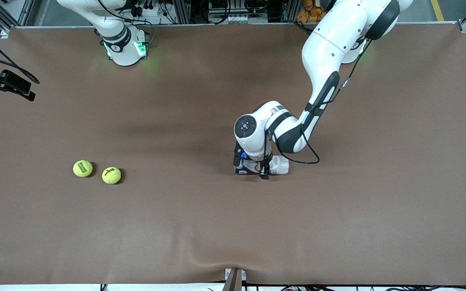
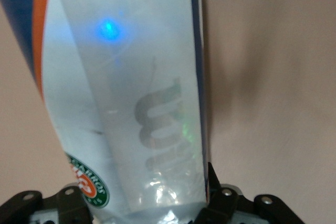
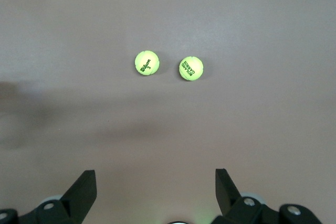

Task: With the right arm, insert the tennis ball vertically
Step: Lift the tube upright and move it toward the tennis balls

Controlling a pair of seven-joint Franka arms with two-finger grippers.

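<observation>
Two yellow-green tennis balls lie side by side on the brown table toward the right arm's end: one printed Roland Garros (image 1: 82,168) (image 3: 190,68), one printed Wilson (image 1: 111,175) (image 3: 147,63). My right gripper (image 3: 155,178) hangs open and empty high over the table, well apart from the balls. A clear ball can (image 1: 279,165) (image 2: 131,87) with a blue and orange label lies on its side near the table's middle. My left gripper (image 1: 253,165) (image 2: 144,205) is down on it, shut on the can's body.
The brown cloth (image 1: 233,234) is wrinkled at the edge nearest the front camera. My black right gripper sticks in over the edge at the right arm's end. The right arm's base (image 1: 124,46) stands at the table's back edge.
</observation>
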